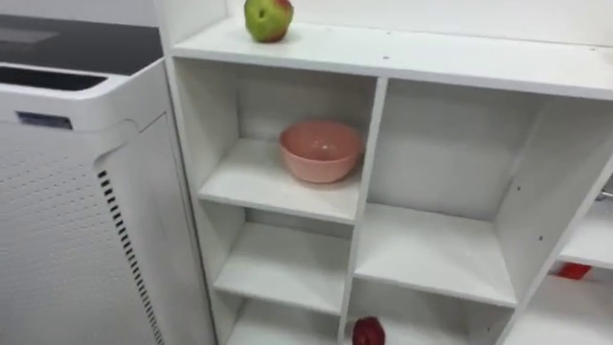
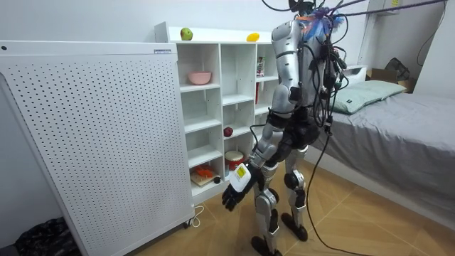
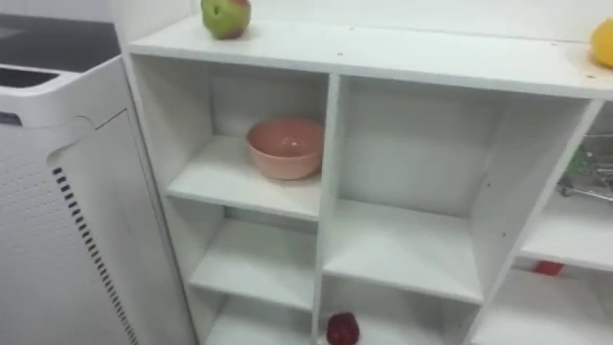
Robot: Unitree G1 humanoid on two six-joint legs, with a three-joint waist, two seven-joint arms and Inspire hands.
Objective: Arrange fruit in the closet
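Left hand [image 2: 234, 190] hung low, fingers loose and empty; the apple [image 1: 267, 18] sat way above it on top of the closet [image 1: 431, 57]. I'd guess it needed raising high before wrapping round the apple.

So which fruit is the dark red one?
The round one low in the middle column, inside the shelf. The apple is green and the other fruit yellow, both up on the top board.
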